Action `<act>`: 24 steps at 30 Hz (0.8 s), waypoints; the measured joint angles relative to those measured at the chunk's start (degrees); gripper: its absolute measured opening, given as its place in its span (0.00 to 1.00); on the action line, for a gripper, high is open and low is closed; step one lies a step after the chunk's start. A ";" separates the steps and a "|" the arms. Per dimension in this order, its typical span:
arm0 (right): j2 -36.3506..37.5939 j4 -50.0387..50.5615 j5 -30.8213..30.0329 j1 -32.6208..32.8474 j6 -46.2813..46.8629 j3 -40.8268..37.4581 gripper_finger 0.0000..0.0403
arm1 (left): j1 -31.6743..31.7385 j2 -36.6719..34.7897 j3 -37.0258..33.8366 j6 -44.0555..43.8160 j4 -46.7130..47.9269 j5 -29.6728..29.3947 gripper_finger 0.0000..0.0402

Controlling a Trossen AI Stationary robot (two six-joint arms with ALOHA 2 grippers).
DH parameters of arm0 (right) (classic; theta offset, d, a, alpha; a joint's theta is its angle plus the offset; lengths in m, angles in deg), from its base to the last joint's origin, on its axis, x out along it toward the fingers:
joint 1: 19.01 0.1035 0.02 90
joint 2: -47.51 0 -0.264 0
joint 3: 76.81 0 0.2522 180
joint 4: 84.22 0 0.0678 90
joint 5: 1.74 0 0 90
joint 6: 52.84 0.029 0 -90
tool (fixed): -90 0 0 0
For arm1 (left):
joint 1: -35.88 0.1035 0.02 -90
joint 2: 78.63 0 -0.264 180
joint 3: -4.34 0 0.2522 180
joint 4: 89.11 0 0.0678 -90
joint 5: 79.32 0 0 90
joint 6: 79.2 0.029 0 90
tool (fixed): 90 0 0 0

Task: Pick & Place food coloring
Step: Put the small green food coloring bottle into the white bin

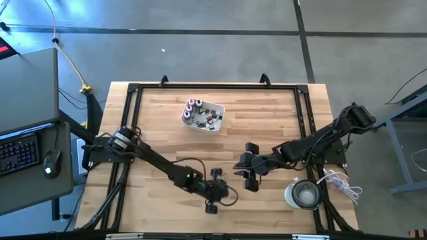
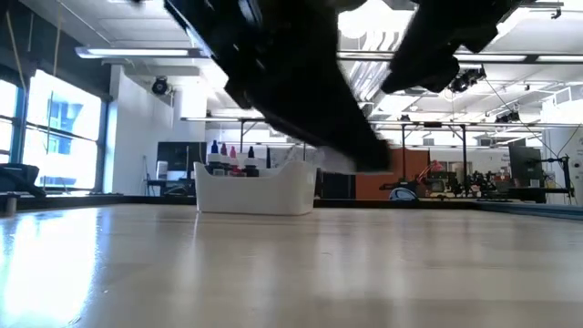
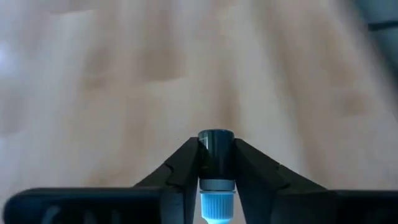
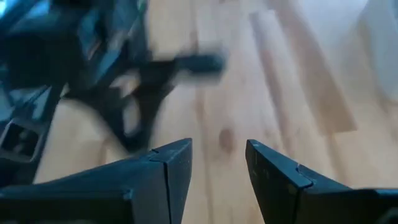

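- The small bottle [image 3: 216, 163] between the left pincer [image 3: 216, 177] fingers is cut off at the picture's edge, its pale blue end only partly visible.
- The bottles in the white tray [image 1: 215, 124] are too small to count.
- In the low view, blurred dark arms hide both pincers.

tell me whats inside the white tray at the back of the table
The white tray holds small food coloring bottles, several standing upright with their caps above the rim. In the low view its wall covers their bodies and anything lying flat; an exact count can't be made.

Right gripper [image 4: 217, 163] fingers parted above wooden table [image 4: 298, 93]; left arm [image 4: 118, 68] blurred beyond.
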 joint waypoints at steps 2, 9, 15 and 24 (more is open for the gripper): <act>0.94 3.31 4.77 -0.02 -1.11 0.02 0.36 | 0.08 -1.28 2.63 -1.64 8.79 -6.59 0.23; 8.04 22.55 0.31 2.20 9.60 0.02 0.36 | 4.10 -8.22 9.89 0.95 28.09 -24.73 0.24; 13.40 33.43 -19.16 6.68 16.32 0.02 0.36 | 14.86 -14.04 10.19 4.25 32.61 -23.98 0.24; 14.34 33.82 -22.06 9.00 15.12 0.02 0.36 | 34.21 -9.54 9.90 -3.98 34.86 -11.60 0.25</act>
